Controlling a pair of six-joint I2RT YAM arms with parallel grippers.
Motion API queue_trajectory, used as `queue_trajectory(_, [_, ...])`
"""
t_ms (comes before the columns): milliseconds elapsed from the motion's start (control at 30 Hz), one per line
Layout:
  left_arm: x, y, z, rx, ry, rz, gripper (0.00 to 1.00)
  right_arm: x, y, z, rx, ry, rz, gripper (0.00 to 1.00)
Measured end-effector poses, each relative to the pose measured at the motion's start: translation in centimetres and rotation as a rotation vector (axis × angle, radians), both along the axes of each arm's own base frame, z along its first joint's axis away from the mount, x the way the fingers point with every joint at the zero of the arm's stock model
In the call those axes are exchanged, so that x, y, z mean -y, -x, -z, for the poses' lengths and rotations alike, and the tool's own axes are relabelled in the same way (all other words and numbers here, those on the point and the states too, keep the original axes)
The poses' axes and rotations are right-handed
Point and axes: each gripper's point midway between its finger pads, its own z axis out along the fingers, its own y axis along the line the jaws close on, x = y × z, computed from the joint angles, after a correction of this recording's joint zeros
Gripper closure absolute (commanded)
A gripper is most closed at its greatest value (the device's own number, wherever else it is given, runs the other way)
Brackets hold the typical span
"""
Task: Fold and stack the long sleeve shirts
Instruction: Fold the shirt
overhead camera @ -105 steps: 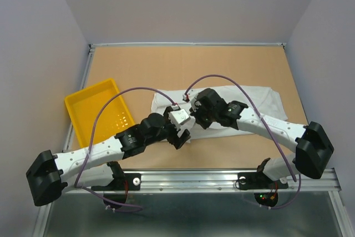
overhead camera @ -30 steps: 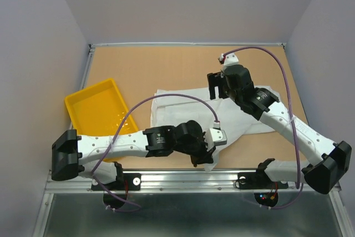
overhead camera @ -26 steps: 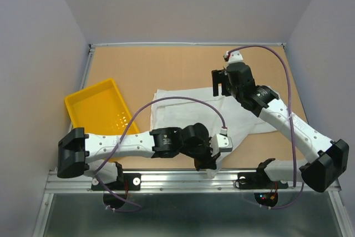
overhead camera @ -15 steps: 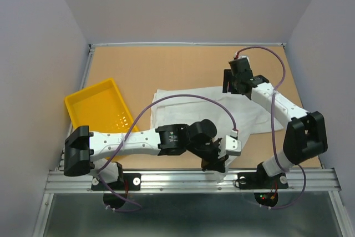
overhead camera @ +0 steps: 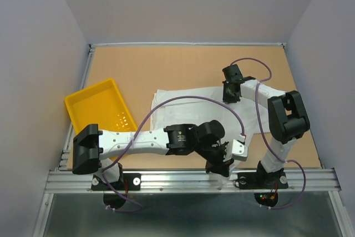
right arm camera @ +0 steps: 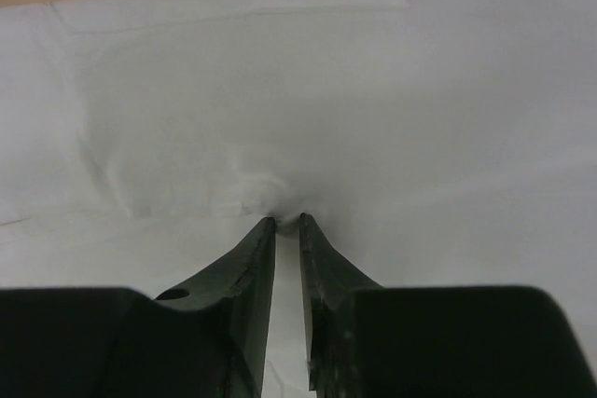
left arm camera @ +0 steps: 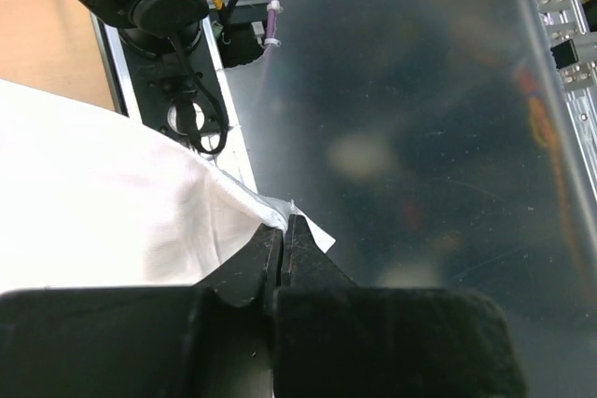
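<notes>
The thin white long-sleeved shirt (overhead camera: pixel 194 112) lay on the brown desk (overhead camera: pixel 166 65), right of the yellow plastic tray (overhead camera: pixel 89 90). The left gripper (left arm camera: pixel 283 230) pinched its fabric and the right gripper (right arm camera: pixel 285 221) sat slightly open against it, probably stretching it smooth for folding.

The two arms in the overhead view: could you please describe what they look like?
Both the left arm and right arm have white tubular links joined by bulky black joints. A thin purple cable loops along each. The left tool and right tool each end in two tapered black fingers.
</notes>
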Motion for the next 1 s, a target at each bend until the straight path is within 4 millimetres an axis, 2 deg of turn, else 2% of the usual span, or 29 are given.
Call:
queue_trajectory(67, [0.0, -0.1, 0.1, 0.006, -0.001, 0.001, 1.00, -0.1, 0.1, 0.3, -0.009, -0.003, 0.000, 0.75])
queue_trajectory(167, [0.0, -0.7, 0.0, 0.023, -0.002, -0.010, 1.00, -0.1, 0.0, 0.3, -0.009, -0.012, 0.002, 0.58])
queue_trajectory(200, [0.1, -1.1, -0.2, 0.029, 0.001, -0.018, 1.00, -0.2, 0.0, 0.3, -0.008, -0.016, 0.003, 0.50])
queue_trajectory(267, [0.5, -1.8, -0.6, 0.037, 0.010, -0.028, 1.00, -0.3, 0.0, -0.1, 0.002, -0.022, 0.006, 0.42])
queue_trajectory(300, [0.7, -2.4, -0.9, 0.041, 0.017, -0.038, 1.00, -0.3, 0.0, -0.6, 0.011, -0.024, 0.004, 0.38])
queue_trajectory(333, [1.0, -3.4, -1.1, 0.041, 0.024, -0.059, 1.00, -0.3, -0.2, -1.7, 0.039, -0.031, 0.006, 0.29])
queue_trajectory(400, [1.2, -5.1, -1.0, 0.036, 0.028, -0.090, 1.00, -0.2, -0.5, -4.4, 0.109, -0.045, 0.013, 0.22])
queue_trajectory(467, [1.2, -7.4, -0.8, 0.021, 0.028, -0.133, 1.00, 0.1, -0.7, -7.9, 0.200, -0.062, 0.022, 0.19])
queue_trajectory(567, [1.0, -12.3, -0.8, -0.007, 0.045, -0.239, 1.00, 0.9, -0.3, -14.2, 0.366, -0.084, 0.048, 0.17])
queue_trajectory(700, [-0.3, -18.5, -1.5, -0.029, 0.083, -0.382, 1.00, 2.2, 0.9, -19.5, 0.509, -0.094, 0.088, 0.17])
queue_trajectory(767, [-1.2, -21.5, -1.8, -0.049, 0.100, -0.455, 1.00, 2.7, 1.5, -20.6, 0.543, -0.095, 0.102, 0.17])
queue_trajectory(867, [-2.9, -25.9, -1.5, -0.110, 0.107, -0.565, 1.00, 3.3, 2.3, -20.5, 0.549, -0.084, 0.117, 0.17])
queue_trajectory(967, [-5.5, -30.3, 0.3, -0.174, 0.083, -0.686, 1.00, 3.7, 3.1, -19.4, 0.520, -0.065, 0.122, 0.17])
queue_trajectory(1000, [-6.8, -31.9, 1.5, -0.215, 0.061, -0.739, 1.00, 3.8, 3.2, -19.1, 0.512, -0.062, 0.121, 0.17])
